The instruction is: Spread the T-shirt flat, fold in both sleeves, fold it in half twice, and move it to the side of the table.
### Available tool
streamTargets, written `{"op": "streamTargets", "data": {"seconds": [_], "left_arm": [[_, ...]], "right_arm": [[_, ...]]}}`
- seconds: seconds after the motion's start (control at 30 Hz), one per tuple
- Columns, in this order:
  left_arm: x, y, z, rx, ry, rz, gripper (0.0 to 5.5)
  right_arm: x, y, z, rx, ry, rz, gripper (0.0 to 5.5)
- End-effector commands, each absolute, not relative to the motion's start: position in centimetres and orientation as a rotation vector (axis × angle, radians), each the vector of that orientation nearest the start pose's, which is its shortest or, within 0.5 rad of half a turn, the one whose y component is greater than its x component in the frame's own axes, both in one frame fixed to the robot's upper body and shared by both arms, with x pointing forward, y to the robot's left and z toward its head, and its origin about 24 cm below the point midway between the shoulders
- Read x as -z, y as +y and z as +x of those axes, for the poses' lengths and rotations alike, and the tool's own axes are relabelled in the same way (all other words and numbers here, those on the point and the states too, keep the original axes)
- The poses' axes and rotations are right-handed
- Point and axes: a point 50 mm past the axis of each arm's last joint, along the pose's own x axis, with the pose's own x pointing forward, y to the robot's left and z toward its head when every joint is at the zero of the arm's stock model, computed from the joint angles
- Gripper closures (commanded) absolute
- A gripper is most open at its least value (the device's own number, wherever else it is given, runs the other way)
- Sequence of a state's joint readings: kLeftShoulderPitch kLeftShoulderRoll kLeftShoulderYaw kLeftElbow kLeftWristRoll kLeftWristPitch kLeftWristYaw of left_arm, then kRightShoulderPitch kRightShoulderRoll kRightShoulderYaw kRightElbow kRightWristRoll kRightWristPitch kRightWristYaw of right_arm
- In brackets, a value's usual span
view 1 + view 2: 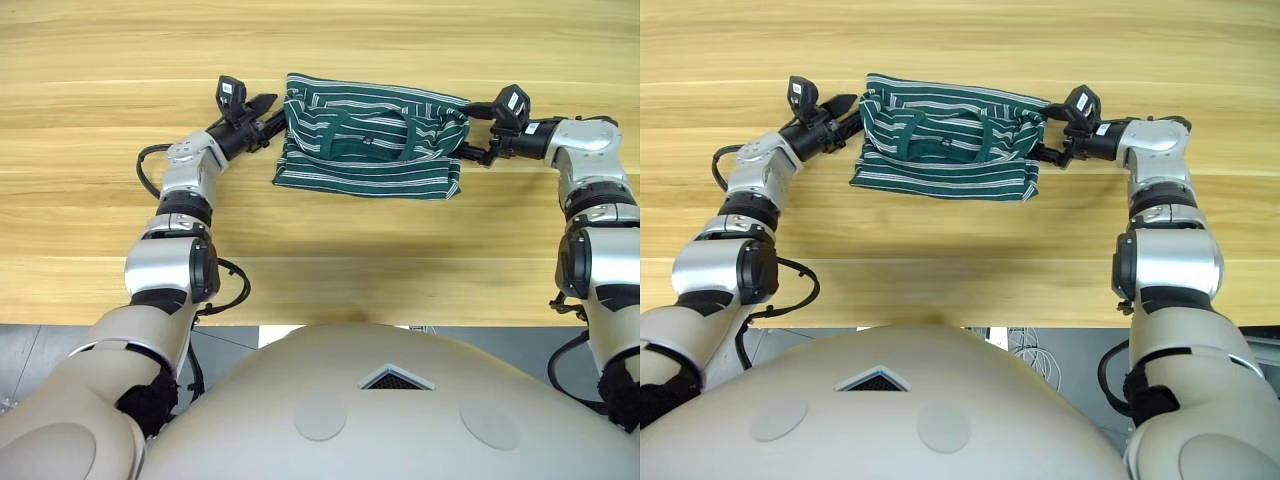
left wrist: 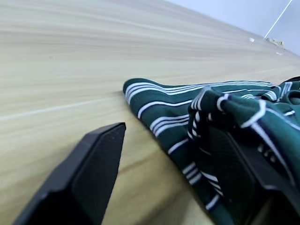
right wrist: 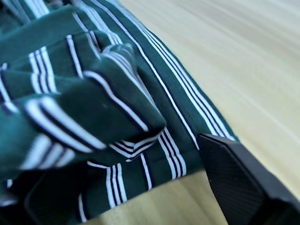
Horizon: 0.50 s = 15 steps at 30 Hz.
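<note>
We are looking down on a pale wooden table [image 1: 320, 40] that is stretching across the whole scene. The T-shirt [image 1: 370, 135], dark green with thin white stripes, is lying at the middle of the table's far half, straight ahead of us and well back from the near edge. It is sitting as a wide, partly folded bundle. The bottom layer is lying flat on the wood with a straight near hem, while the layer on top is bunching and rising at both ends.

Our two arms are reaching forward and bending inward, so they are flanking the garment, one at each short end. The left gripper [image 1: 271, 114] is sitting at the shirt's left end with its fingers standing apart. From the wrist, one finger [image 2: 93, 178] is hovering free beside the cloth over bare wood. The other [image 2: 234, 176] is lying among the folds with striped fabric draping over it.

The right gripper [image 1: 472, 132] is sitting at the shirt's right end, likewise spread wide. One finger [image 3: 243, 187] is resting just outside the striped hem. The raised fold is bulging between it and the other finger, which the cloth is mostly covering. As far as we are able to tell, neither claw is pinching down on the fabric.
</note>
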<state>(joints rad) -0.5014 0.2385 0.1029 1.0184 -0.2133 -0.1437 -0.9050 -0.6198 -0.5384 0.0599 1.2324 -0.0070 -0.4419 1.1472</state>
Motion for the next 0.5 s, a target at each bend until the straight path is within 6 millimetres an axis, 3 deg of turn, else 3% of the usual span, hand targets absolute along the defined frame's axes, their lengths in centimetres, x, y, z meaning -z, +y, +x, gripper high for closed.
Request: {"op": "streamTargets", "data": {"seconds": [0.03, 0.2, 0.33, 0.5], "left_arm": [[3.2, 18.9, 26.8, 0.751, 0.350, -0.085, 2.48], [3.6, 18.9, 25.4, 0.762, 0.371, -0.114, 2.48], [3.6, 19.0, 25.0, 0.754, 0.380, -0.121, 2.48], [3.1, 19.0, 24.9, 0.752, 0.369, -0.128, 2.48]], "right_arm": [[-3.6, -25.6, 29.9, -1.030, 0.270, -0.346, 1.41], [-5.0, -24.8, 29.7, -1.067, 0.108, -0.365, 1.41], [-5.1, -22.9, 28.8, -1.123, 0.041, -0.560, 1.41], [-3.5, -21.2, 27.7, -1.186, 0.095, -0.855, 1.41]]}}
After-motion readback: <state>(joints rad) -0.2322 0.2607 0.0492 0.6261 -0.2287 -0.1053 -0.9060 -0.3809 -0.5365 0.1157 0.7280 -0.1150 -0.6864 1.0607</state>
